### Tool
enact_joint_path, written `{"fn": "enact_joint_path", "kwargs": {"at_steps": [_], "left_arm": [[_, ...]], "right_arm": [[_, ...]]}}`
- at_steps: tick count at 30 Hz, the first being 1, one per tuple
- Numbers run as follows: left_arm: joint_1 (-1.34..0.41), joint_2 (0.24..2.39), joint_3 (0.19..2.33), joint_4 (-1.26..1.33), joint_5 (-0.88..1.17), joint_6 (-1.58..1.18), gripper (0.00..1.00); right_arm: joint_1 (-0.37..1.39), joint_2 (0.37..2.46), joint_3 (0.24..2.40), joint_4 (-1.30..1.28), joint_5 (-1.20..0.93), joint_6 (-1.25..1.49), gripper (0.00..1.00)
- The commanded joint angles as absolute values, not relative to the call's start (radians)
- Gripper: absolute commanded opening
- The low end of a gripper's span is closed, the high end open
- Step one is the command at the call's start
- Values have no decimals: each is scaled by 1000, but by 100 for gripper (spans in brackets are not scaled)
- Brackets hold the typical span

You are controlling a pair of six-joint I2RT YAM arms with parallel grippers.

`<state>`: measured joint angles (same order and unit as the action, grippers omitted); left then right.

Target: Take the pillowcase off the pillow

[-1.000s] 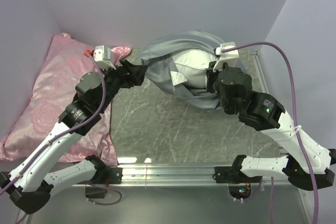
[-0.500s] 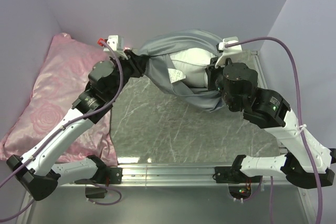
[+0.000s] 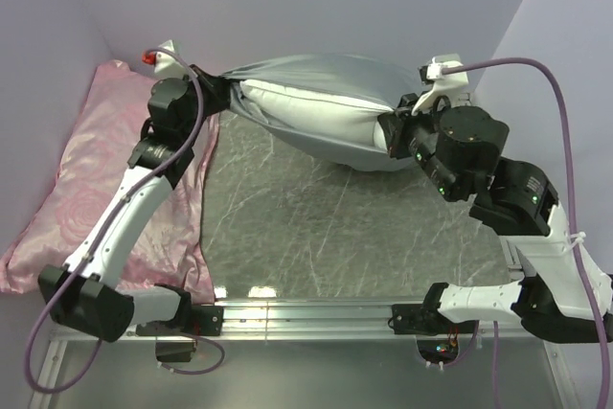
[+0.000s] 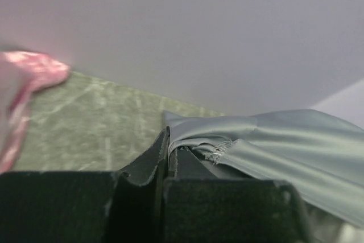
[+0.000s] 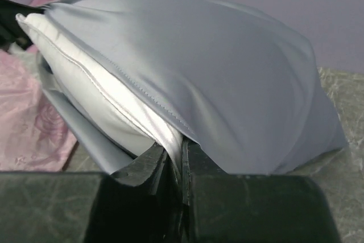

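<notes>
Two arms hold one bundle across the far side of the grey marbled table (image 3: 306,237). Fingers of the left gripper (image 3: 218,91) pinch together on the left end of the smooth grey fabric pillowcase (image 3: 316,76); those of the right gripper (image 3: 389,133) clamp the right edge of the plump white rectangular pillow (image 3: 306,112).

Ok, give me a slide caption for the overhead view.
Left hand grips the grey pillowcase; right hand pinches the white pillow, stretched between them.

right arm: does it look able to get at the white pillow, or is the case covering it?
Probably yes. The pillowcase opens toward the right gripper, leaving the pillow bare there; its jaws look shut on the white edge.
</notes>
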<state>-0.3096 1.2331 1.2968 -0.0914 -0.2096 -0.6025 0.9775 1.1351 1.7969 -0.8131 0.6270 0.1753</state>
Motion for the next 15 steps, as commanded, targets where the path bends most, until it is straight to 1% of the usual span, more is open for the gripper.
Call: {"fn": "enact_joint_path", "kwargs": {"at_steps": [1, 3, 8, 11, 13, 15], "left_arm": [[-247, 1302, 1228, -14, -88, -656, 1], [-255, 1341, 1172, 82, -38, -679, 1], [-271, 1544, 1180, 78, 38, -722, 1], [-276, 1649, 1140, 140, 90, -758, 1], [-278, 1681, 1126, 169, 135, -776, 1], [-290, 1730, 1137, 192, 176, -776, 6]], "right_arm": [[971, 1077, 1965, -730, 690, 184, 0], [971, 1114, 2006, -741, 681, 179, 0], [971, 1156, 2066, -715, 631, 181, 0], [971, 1204, 2175, -735, 623, 173, 0], [973, 1232, 2241, -752, 617, 167, 0], [971, 1242, 2246, -750, 611, 167, 0]]}}
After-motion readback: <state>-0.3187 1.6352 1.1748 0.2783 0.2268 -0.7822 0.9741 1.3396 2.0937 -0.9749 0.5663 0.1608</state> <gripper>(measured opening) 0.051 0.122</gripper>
